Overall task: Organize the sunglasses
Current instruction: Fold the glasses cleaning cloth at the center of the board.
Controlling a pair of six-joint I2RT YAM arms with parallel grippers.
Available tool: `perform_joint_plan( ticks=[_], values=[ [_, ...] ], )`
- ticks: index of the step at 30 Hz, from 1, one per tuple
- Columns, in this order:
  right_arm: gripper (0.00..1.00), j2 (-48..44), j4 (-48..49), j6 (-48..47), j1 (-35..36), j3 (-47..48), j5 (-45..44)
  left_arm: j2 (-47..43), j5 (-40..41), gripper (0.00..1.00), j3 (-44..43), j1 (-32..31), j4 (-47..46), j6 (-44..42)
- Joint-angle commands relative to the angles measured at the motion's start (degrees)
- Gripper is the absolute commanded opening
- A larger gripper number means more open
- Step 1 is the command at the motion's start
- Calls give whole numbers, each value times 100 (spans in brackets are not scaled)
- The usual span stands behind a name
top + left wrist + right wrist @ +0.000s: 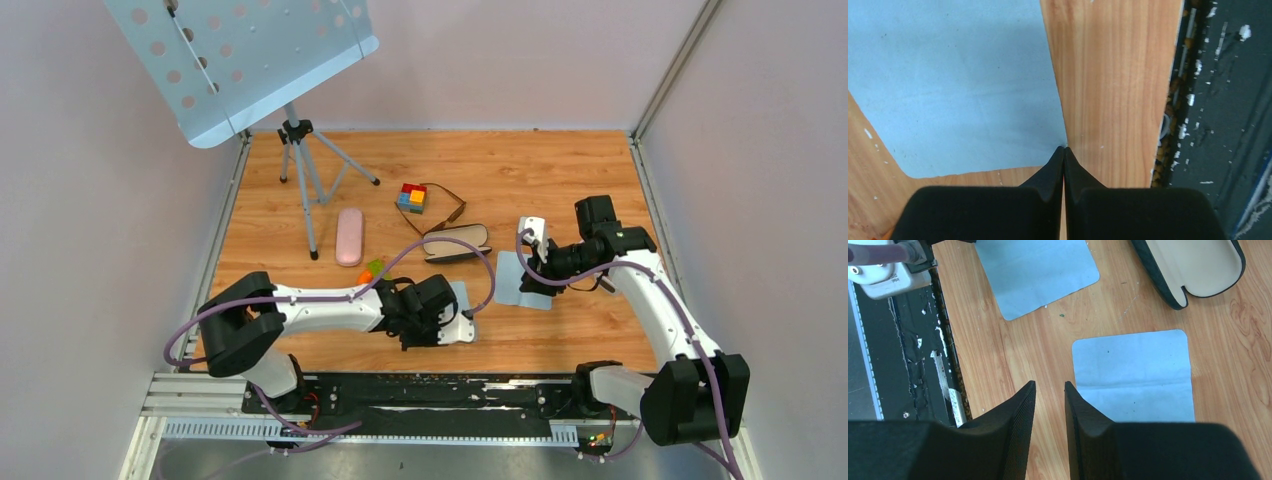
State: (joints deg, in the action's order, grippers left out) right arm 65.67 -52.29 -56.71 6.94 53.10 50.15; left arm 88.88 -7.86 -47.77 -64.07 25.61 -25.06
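The sunglasses [446,208] are lying on the wooden table [560,180] just on the far side of the open black case [457,243], between it and a small coloured block cube [412,197] that they are almost touching. From where I am standing they are showing only as a thin dark-brown outline. Their long axis is running slantwise, from the left end of the case up towards the far right. The slim arms are looking spread rather than folded, but I cannot tell which way the lenses are facing. The case is sitting with its lid thrown back and its cream lining showing. A pink case [349,236] is lying well to the left of the black case, lengthwise front to back. On the near side of the black case a first cloth [948,85] is lying flat, and the left gripper [1064,150] is pressing its two fingers tight together right at that cloth's corner. I cannot tell whether any fabric is being caught between them. To the near right of the black case a second cloth [1133,375] is lying flat. The right gripper [1049,387] is hanging above it, its fingers standing a narrow gap apart and holding nothing.
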Motion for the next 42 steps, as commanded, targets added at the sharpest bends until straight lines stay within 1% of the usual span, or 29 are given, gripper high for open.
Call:
perform_joint_plan(
  ticks=[1, 2, 3, 4, 6, 7, 8, 9, 10, 12, 13, 17, 20, 23, 28, 32, 37, 39, 42],
  values=[
    [31, -65, -150, -142, -105, -3, 223, -90, -241, 1, -223, -156, 512, 32],
    [31, -49, -156, -147, -105, 6, 241, -68, -242, 11, -261, -162, 583, 85],
    [31, -27, -171, -155, -105, 33, 257, -111, -219, 27, -283, -161, 591, 153],
    [31, 3, -184, -167, -105, 60, 262, -203, -116, 34, -301, -158, 590, 220],
    [31, 68, -218, -244, -105, 113, 267, -590, 326, 40, -323, -139, 582, 333],
    [31, 114, -227, -312, -106, 131, 267, -806, 525, 42, -315, -29, 542, 439],
    [32, 185, -236, -378, -106, 154, 267, -1026, 543, 44, -317, 170, 516, 569],
    [31, 268, -246, -429, -105, 183, 272, -1210, 397, 46, -335, 477, 477, 737],
    [32, 361, -247, -474, -105, 229, 301, -1378, 301, 47, -319, 797, 350, 1052],
    [31, 623, -239, -604, -94, 318, 449, -1531, 431, 49, -295, 1357, -2, 1655],
    [31, 767, -215, -612, -76, 389, 506, -1499, 567, 50, -313, 1453, -146, 1875],
    [29, 1497, -156, -473, 45, 807, 612, -832, 1169, 49, -656, 1495, -216, 2536],
    [29, 1805, -153, -298, 69, 1091, 805, -288, 1369, 46, -802, 1499, -324, 3003],
    [29, 1867, -126, -211, 101, 1184, 847, 65, 1768, 42, -844, 1503, -402, 3321],
    [29, 1793, -50, -206, 115, 1030, 773, 267, 2098, 42, -738, 1575, -558, 3778],
    [29, 1776, -21, -215, 110, 913, 744, 409, 2017, 41, -637, 1684, -575, 4042],
    [29, 1790, -3, -213, 110, 867, 767, 460, 1678, 35, -363, 1892, -802, 4397],
    [29, 1807, -2, -202, 116, 877, 780, 470, 1530, 35, -271, 1981, -936, 4536],
    [29, 1825, 9, -194, 122, 869, 799, 533, 1410, 37, -225, 2021, -1023, 4643]
  ],
)
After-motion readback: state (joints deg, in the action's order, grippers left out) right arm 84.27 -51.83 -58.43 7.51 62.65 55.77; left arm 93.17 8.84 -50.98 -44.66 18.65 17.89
